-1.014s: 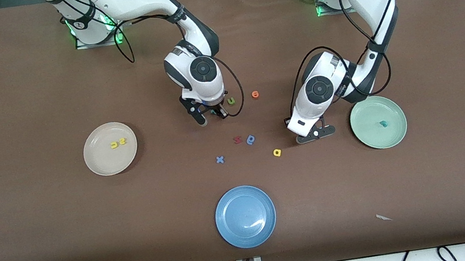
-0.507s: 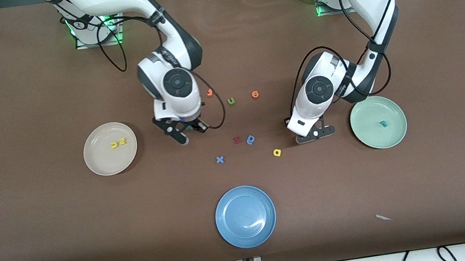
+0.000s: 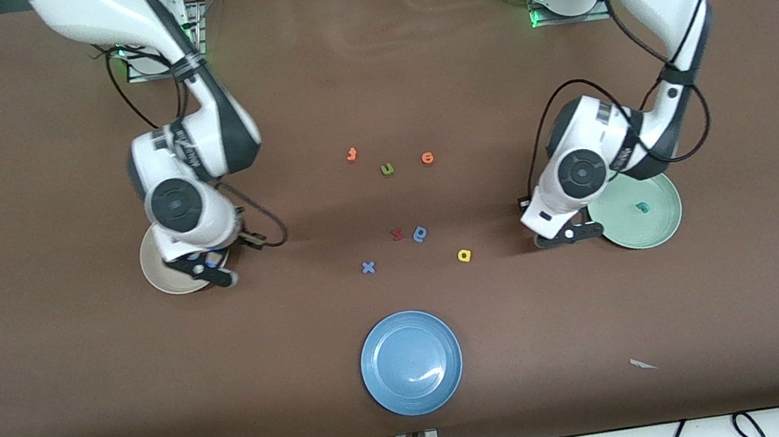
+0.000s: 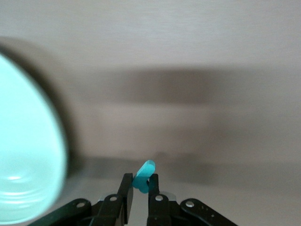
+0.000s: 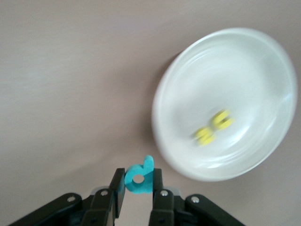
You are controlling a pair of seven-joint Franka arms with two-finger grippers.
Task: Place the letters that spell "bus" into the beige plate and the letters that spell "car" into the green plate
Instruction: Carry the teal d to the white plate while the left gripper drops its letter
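Two letters (image 5: 214, 127) in beige plate (image 3: 156, 275), one letter (image 3: 643, 207) in green plate (image 3: 653, 227), plates at bench (image 3: 71, 378) ends.

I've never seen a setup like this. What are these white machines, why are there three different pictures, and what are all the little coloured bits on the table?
The white machines are two robot arms bolted to a brown table. The wide picture comes from a high camera facing them; the other two come from small cameras on each arm's wrist, looking down past its hand.

The right hand pinches a teal d-shaped letter at the edge of the beige plate, which already holds two yellow letters. The left hand pinches a thin teal letter beside the green plate, where a teal letter lies.

Other toy letters are scattered mid-table, among them a yellow a. A blue plate sits nearest the wide camera.
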